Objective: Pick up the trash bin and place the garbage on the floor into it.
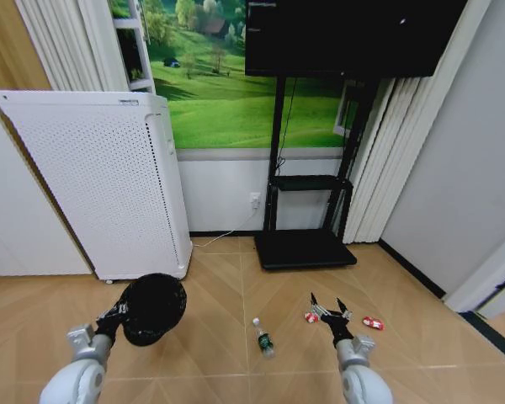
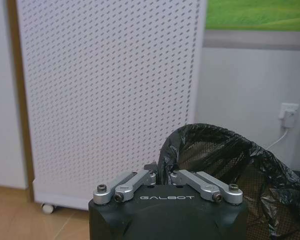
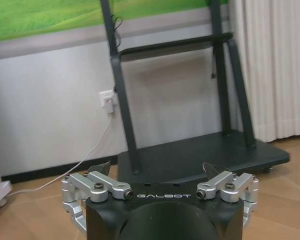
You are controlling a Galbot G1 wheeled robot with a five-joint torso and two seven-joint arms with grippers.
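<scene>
My left gripper [image 1: 120,315] is shut on the near rim of the trash bin [image 1: 154,308], a black mesh basket lined with a black bag, and holds it off the floor at the left. In the left wrist view the same gripper [image 2: 160,175] pinches the rim of the trash bin [image 2: 230,165]. The garbage lies on the wood floor: a clear bottle [image 1: 263,337] with a green label at the centre, one red-and-white wrapper [image 1: 310,317], and another wrapper [image 1: 372,323] farther right. My right gripper [image 1: 329,306] hovers open between the two wrappers, and the right wrist view shows it [image 3: 157,170] empty.
A tall white perforated appliance [image 1: 101,181] stands against the wall behind the bin. A black TV stand [image 1: 307,248] with a flat base sits at the back centre, with white curtains [image 1: 374,168] to its right. A cable [image 1: 223,237] runs along the floor to a wall socket.
</scene>
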